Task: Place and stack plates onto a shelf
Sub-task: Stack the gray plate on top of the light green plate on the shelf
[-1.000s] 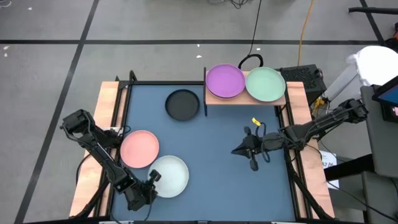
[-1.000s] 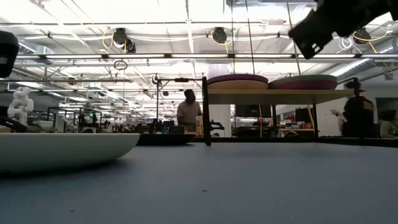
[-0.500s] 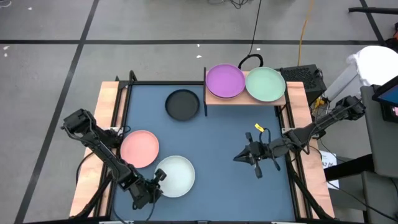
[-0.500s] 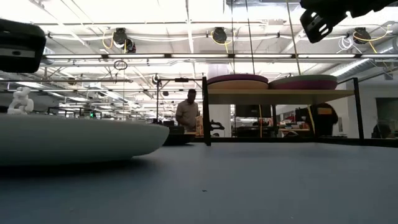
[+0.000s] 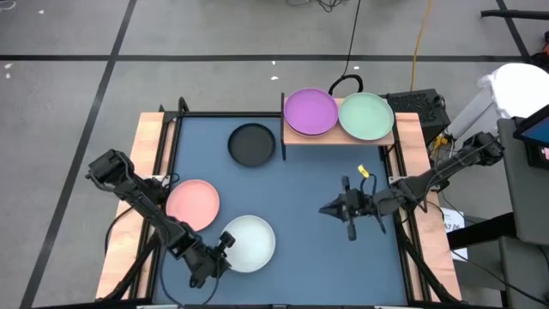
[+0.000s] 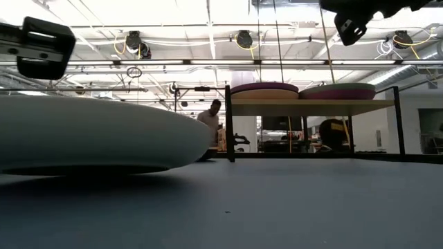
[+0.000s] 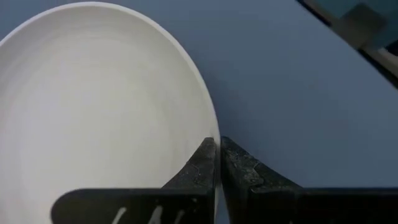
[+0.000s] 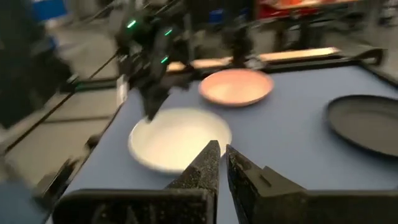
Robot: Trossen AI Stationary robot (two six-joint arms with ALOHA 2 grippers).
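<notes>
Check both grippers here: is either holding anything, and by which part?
The left gripper is shut on the rim of the whitish round plate. The right gripper is shut, holding nothing, above the blue table.

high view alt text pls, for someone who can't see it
Seen from above, the left gripper is shut on the rim of a round whitish plate just above the blue table, beside a round pink plate. A purple plate and a pale green plate sit on the light-wood shelf, a dark grey plate beside it; the shut right gripper hovers over bare table.
</notes>
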